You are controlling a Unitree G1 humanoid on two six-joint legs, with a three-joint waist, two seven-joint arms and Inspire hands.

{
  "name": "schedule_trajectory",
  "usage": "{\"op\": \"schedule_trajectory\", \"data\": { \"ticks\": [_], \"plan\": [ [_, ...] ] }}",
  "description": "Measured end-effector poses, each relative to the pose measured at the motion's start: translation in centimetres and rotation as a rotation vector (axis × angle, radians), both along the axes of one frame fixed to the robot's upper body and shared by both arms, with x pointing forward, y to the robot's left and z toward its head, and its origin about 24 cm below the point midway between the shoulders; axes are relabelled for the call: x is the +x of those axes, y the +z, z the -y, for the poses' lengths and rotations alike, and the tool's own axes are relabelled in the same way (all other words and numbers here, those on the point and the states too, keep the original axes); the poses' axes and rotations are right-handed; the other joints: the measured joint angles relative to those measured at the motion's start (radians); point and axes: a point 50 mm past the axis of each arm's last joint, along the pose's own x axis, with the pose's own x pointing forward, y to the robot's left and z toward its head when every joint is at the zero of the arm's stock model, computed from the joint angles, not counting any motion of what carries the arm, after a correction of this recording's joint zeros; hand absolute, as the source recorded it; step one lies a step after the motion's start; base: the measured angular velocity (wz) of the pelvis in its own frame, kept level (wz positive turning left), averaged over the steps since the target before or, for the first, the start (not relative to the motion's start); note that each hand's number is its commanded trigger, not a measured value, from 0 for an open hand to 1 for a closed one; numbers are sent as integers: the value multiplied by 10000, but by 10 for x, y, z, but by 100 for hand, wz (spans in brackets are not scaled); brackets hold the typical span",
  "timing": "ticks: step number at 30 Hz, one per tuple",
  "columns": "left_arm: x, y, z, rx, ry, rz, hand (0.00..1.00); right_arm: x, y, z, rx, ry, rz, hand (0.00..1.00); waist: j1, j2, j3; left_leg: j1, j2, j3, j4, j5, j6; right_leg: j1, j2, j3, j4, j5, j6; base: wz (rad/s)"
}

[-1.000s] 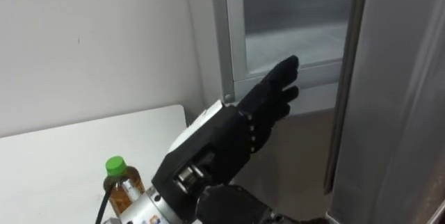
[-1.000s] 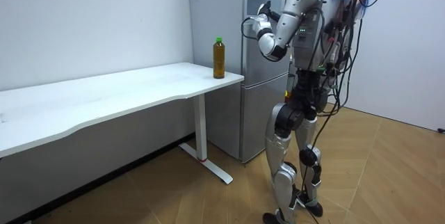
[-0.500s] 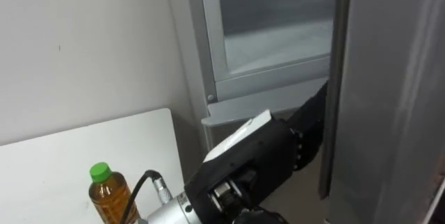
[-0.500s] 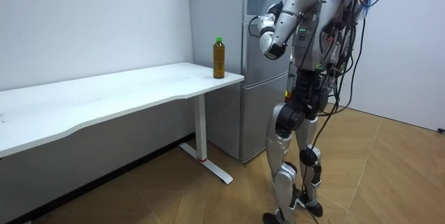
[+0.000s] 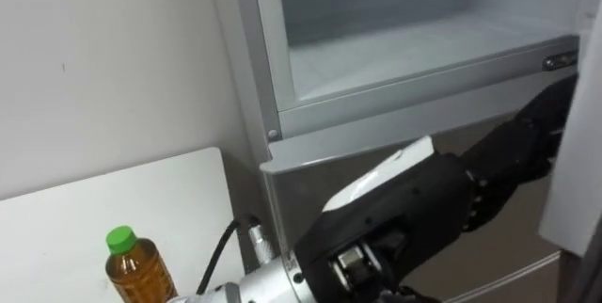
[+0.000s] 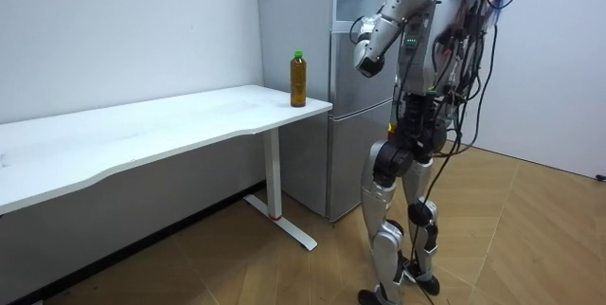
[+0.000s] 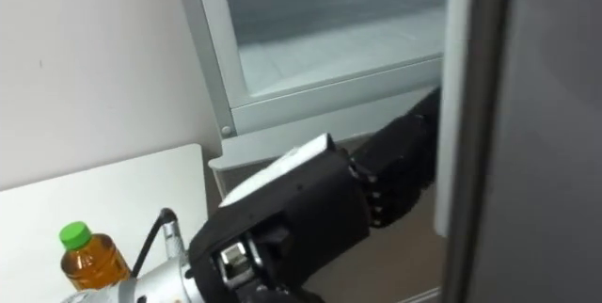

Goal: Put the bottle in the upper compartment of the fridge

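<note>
Left robot hand (image 5: pixel 451 199) is tucked behind the fridge door (image 7: pixel 527 134) edge (can't tell if it's open or gripping), and the bottle (image 5: pixel 134 270) stands upright on the worktop (image 5: pixel 75 218) well off to its left, back past the wrist.

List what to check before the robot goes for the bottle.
1. Upper fridge compartment open: ok.
2. Amber plastic bottle with green cap upright on the white table: ok.
3. Bottle grasped: not ok, it stands alone.
4. Black left hand clear of the grey fridge door: cannot tell, the door edge hides its tip.
5. Robot standing beside the table end: ok.
</note>
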Motion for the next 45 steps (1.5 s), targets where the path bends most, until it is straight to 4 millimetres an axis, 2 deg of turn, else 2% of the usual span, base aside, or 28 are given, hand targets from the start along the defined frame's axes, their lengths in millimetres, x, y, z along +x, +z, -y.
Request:
{"op": "schedule_trajectory", "data": {
  "ticks": [11, 15, 18, 22, 26, 32, 34, 42, 45],
  "plan": [
    [1, -5, 9, -70, -262, -331, 0, 6, 1, -2, 14, 45, 152, 0, -376, 10, 1, -35, 15, 319, -26, -3, -3, -158, -5, 180, 29, 0, 0, -6],
    [6, -3, 12, -46, -275, -291, 0, 7, 1, -1, 1, 12, 184, 0, -466, 107, -37, -7, 27, 518, -29, -3, -2, -254, -1, 389, 105, 4, -2, -14],
    [8, -2, 14, -9, -314, -242, 0, 7, 2, 0, -2, -35, 195, 0, -514, 188, -29, 93, 28, 558, -78, -3, -3, -283, 9, 537, 178, 4, -2, -14],
    [11, -1, 18, -8, -418, -244, 0, 12, 3, 0, 27, -39, 315, 0, -779, 268, -10, 180, 28, 660, -139, -2, -2, -262, 10, 586, 185, 6, 2, -5],
    [11, 0, 23, 34, -595, -223, 0, 14, 3, -1, 66, -17, 387, 0, -982, 277, -6, 198, 31, 715, -144, -2, -2, -268, 11, 612, 176, 7, 4, -4],
    [6, 1, 31, 55, -994, -156, 0, 16, 3, -2, 60, 26, 404, 0, -1038, 276, -6, 212, 36, 849, -145, -1, -2, -306, 19, 771, 148, 7, 5, -7],
    [5, 4, 33, 69, -1074, -31, 0, 17, 3, -2, 58, 40, 416, 0, -1044, 276, -6, 211, 53, 1082, -144, -1, -3, -351, 23, 867, 131, 7, 5, -12],
    [1, 7, 40, 2, -1373, 62, 0, 19, 4, -3, 67, 108, 470, 0, -1134, 274, -7, 241, 181, 1461, -137, -3, -5, -496, 89, 1127, 168, 26, -25, -15],
    [1, 6, 41, 42, -1403, 30, 0, 21, 4, -4, 49, 261, 477, 0, -1180, 280, -10, 380, 253, 1733, -138, -4, -8, -473, 163, 1371, 171, 49, -63, -24]
  ]
}}
